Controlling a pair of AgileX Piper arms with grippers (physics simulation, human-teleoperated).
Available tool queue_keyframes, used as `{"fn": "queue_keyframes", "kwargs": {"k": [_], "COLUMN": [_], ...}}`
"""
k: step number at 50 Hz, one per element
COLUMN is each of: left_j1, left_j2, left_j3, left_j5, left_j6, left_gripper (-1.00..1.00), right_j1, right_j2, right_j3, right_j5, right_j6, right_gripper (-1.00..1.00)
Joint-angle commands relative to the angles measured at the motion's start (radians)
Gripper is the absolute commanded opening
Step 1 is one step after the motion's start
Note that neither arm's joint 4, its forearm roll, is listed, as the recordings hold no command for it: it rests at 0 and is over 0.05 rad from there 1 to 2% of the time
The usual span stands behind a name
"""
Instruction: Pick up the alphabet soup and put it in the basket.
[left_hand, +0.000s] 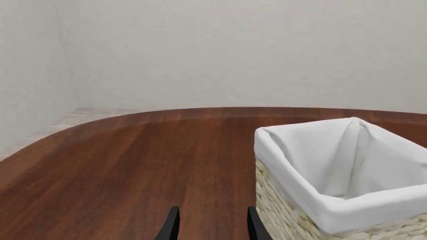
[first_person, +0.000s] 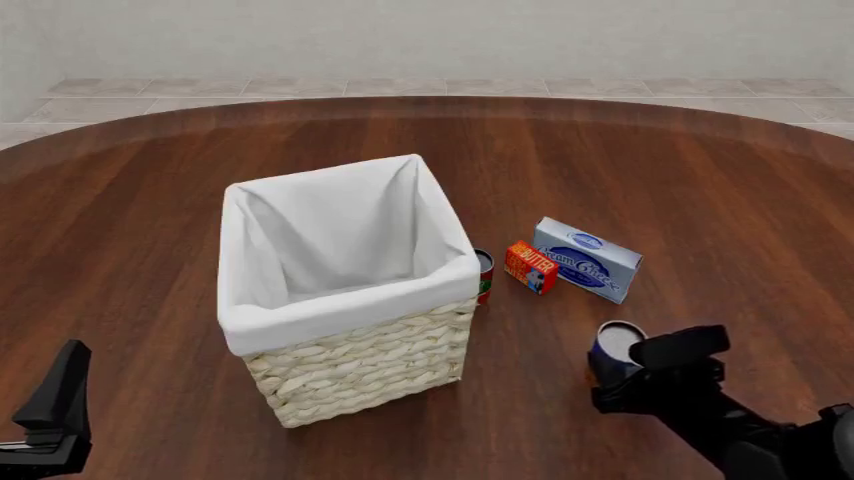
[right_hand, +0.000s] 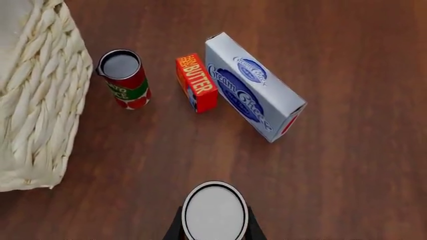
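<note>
My right gripper (right_hand: 215, 231) brackets the alphabet soup (right_hand: 215, 212), one finger on each side of the upright can; contact is not confirmed, so I cannot tell whether the grip is closed. The can stands on the table (first_person: 721, 200), right of the basket (first_person: 350, 296) and near the cream cheese box (right_hand: 253, 86) and butter box (right_hand: 196, 82). I judge it rigid, moderately heavy and smooth-walled, so slip is likely. Grip point: mid-height on the cylinder wall, below the rim. My left gripper (left_hand: 212, 227) is idle, fingers parted.
</note>
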Motion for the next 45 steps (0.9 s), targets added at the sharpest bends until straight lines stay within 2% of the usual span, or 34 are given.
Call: {"fn": "queue_keyframes", "kwargs": {"k": [1, 7, 11, 17, 31, 40, 45], "left_j1": [0.002, 0.003, 0.004, 0.005, 0.01, 0.011, 0.012], "left_j2": [0.0, 0.0, 0.0, 0.0, 0.0, 0.0, 0.0], "left_j3": [0.0, 0.0, 0.0, 0.0, 0.0, 0.0, 0.0], "left_j5": [0.0, -0.002, -0.003, -0.004, -0.005, -0.005, -0.005], "left_j6": [0.0, -0.001, -0.001, -0.004, -0.007, -0.008, -0.009], "left_gripper": [1.0, 1.0, 1.0, 1.0, 1.0, 1.0, 1.0], "right_j1": [-0.001, 0.001, 0.01, 0.01, -0.002, 0.006, 0.008], "right_j2": [-0.086, -0.2, -0.326, -0.436, -0.54, -0.593, -0.607], "right_j3": [0.006, 0.01, 0.008, -0.016, -0.09, -0.149, -0.188], "right_j5": [0.049, 0.134, 0.233, 0.345, 0.495, 0.582, 0.621], "right_j6": [0.006, -0.011, -0.023, -0.031, -0.068, -0.07, -0.095], "right_gripper": [-1.0, -1.0, -1.0, -1.0, -1.0, -1.0, -1.0]}}
